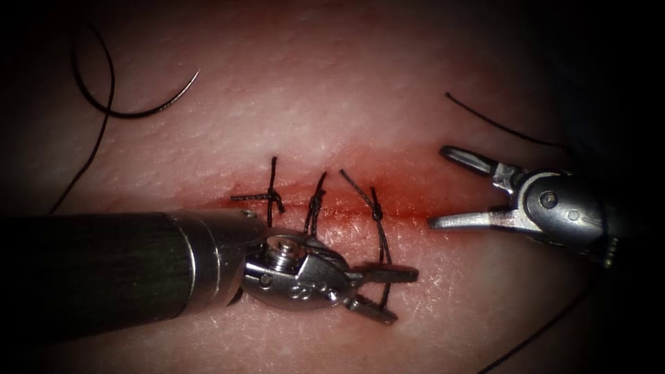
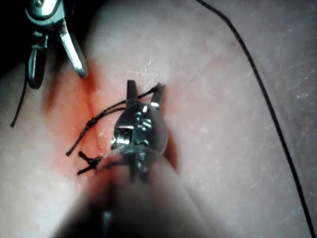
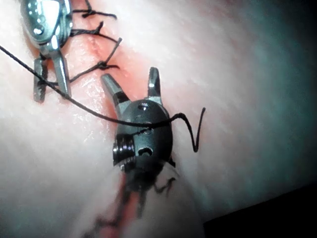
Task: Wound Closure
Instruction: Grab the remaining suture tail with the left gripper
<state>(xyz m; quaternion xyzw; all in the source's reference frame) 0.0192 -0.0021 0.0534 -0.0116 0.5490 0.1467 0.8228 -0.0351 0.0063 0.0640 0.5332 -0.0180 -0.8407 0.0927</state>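
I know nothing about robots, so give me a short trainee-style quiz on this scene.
1. True or false: a pincer holds the needle.
2. How many stitches cross the cut? A two, B three, C five.
3. Fill in: the jaws of the left pincer and right pincer are both ____.

Key: 1 false: it lies free on the tissue, left of the cut. 2 B. 3 open: both hold nothing, though a thread tail runs between the left one's jaws.
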